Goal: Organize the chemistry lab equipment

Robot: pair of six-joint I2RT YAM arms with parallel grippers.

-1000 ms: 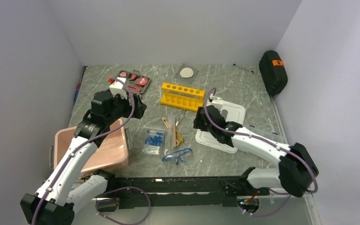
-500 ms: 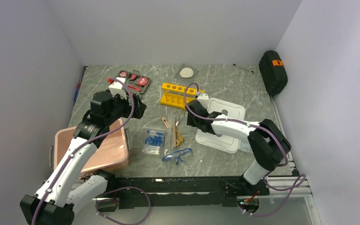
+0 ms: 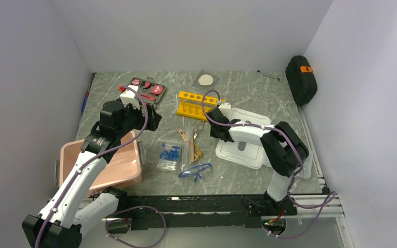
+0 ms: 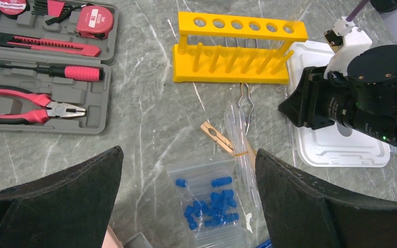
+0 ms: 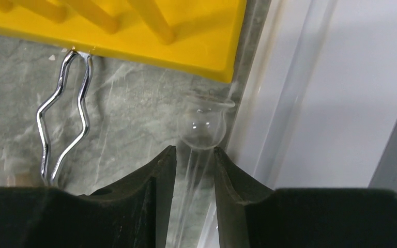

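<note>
The yellow six-hole test-tube rack (image 3: 200, 105) stands mid-table and also shows in the left wrist view (image 4: 238, 49) and the right wrist view (image 5: 134, 31). In front of it lie tan wooden clamps (image 3: 194, 147), a clear bag of blue-capped tubes (image 3: 170, 155) and blue-framed safety glasses (image 3: 195, 171). My right gripper (image 3: 213, 129) is low between the rack and a white tray, closing on a clear glass test tube (image 5: 201, 126) whose round end sticks out past the fingertips. My left gripper (image 3: 152, 119) is open and empty, held high; the bag (image 4: 212, 201) shows between its fingers.
The red-and-black tool kit (image 3: 146, 89) lies open at the back left. A pink box (image 3: 113, 165) sits under the left arm. A white tray (image 3: 243, 137) lies right of the rack, a bent wire holder (image 5: 64, 119) in front of the rack. A black case (image 3: 301, 78) leans at the back right.
My right arm has swung left from over the white tray to the gap between tray and rack, folding at the elbow. The left arm has not moved.
</note>
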